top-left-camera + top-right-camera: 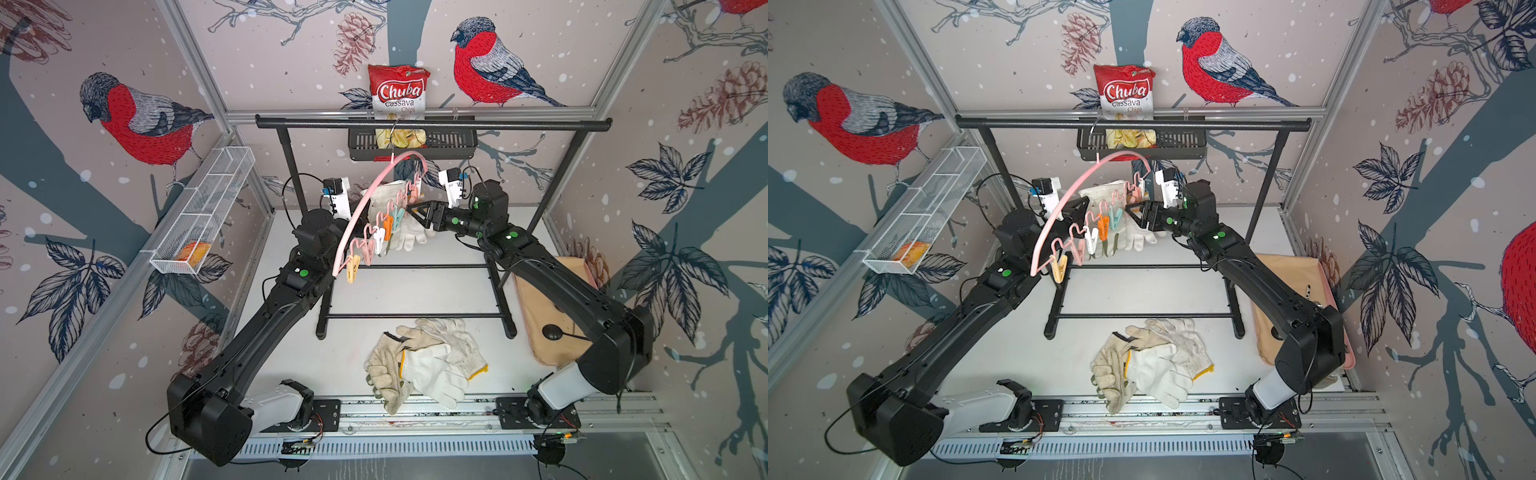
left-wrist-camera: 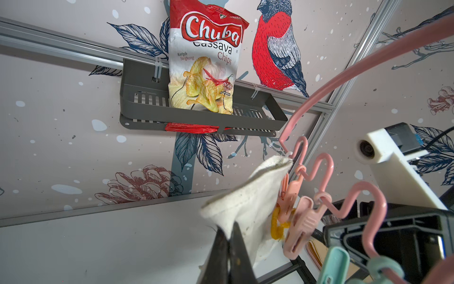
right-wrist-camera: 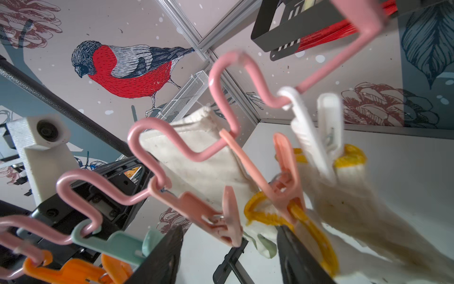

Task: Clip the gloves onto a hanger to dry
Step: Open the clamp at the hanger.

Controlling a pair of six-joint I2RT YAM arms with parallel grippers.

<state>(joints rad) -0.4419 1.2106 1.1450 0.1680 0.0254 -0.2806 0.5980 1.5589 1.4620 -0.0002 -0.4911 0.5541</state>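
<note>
From left wrist: glove (image 2: 248,196) in pincer (image 2: 228,237)

You're seeing hanger (image 3: 363,17) showing pink; its clothespins (image 3: 118,243) running pink, white, teal, orange. You're finding gloves (image 1: 432,365) showing off-white, soiled, some edged yellow, one dark-cuffed. Garment rack (image 1: 432,124) showing black. Chips bag (image 1: 399,93) showing red and white. Walls (image 1: 145,120) wearing red-breasted bird, pinecone, leaf print. Counter (image 1: 415,291), wire basket (image 1: 208,199) looking white.

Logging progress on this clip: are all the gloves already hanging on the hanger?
No, a pile of gloves lies loose on the table in front of the rack, seen in a top view.
</note>
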